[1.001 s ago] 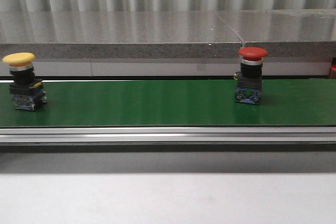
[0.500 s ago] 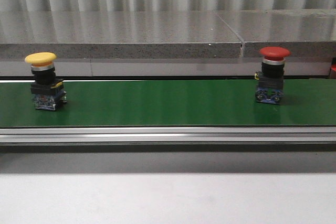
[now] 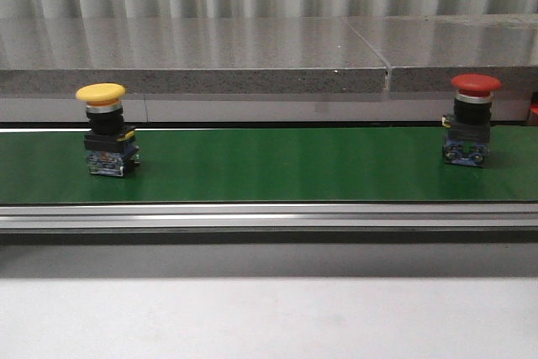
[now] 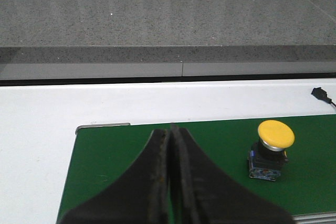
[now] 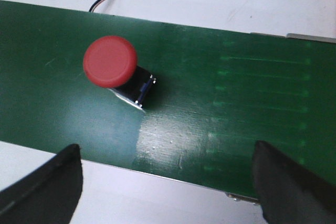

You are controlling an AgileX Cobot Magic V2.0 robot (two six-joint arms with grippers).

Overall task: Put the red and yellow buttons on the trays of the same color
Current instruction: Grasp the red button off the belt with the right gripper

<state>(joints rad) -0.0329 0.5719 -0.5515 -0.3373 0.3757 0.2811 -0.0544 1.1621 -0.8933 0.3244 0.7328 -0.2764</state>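
The left gripper (image 4: pixel 170 182) hangs high over the green belt (image 3: pixel 277 166) near its left end, its fingers pressed together on nothing; the yellow button (image 3: pixel 108 129) stands upright on the belt below it. The right gripper (image 5: pixel 165 182) looks straight down with its jaws spread wide and empty, the red button (image 5: pixel 116 69) on the belt near its right end. The front view shows neither arm. No lettering is legible.

Green belt (image 3: pixel 269 166) carries yellow btn (image 3: pixel 107 130) (left) & red btn (image 3: pixel 471 120).
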